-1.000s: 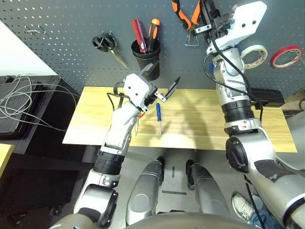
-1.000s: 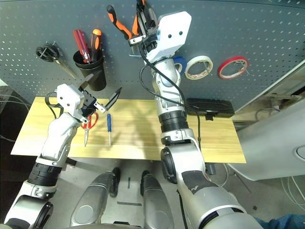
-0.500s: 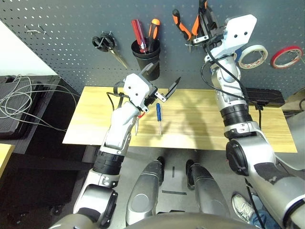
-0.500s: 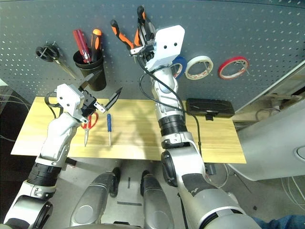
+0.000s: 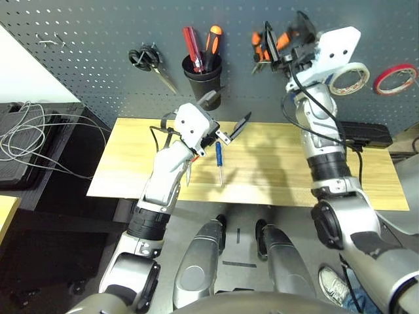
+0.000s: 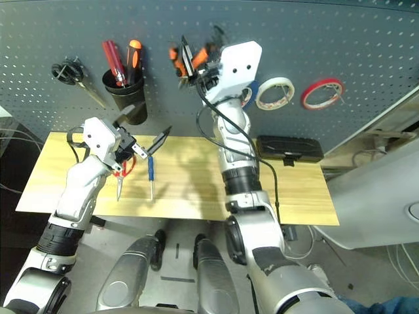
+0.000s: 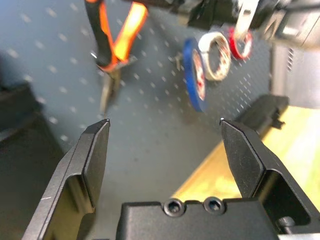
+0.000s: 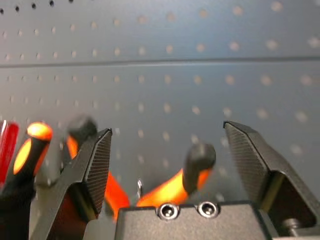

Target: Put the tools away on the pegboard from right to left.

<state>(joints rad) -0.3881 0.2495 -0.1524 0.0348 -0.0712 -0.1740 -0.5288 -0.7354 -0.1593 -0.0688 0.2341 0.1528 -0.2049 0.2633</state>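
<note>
Spanning the back of the scene, the large dark grey-blue perforated pegboard (image 5: 98,39) rises behind a pale wooden tabletop (image 5: 275,167), with a black cup of red- and orange-handled screwdrivers (image 5: 201,69), black-handled scissors (image 5: 147,60), a blue tape roll (image 7: 195,75), a white tape roll (image 5: 348,73) and a red tape roll (image 5: 393,77) on the board. Orange-and-black-handled needle-nose pliers (image 7: 112,45) hang on the pegboard directly in front of the raised right gripper (image 6: 200,55), whose black fingers stand wide apart and hold nothing. Lower, the left gripper (image 5: 226,114) hovers above the table, jaws spread wide and empty, just above the slim blue-handled screwdriver (image 5: 218,156) and beside the red-handled scissors (image 6: 121,173), both lying flat on the wood.
</note>
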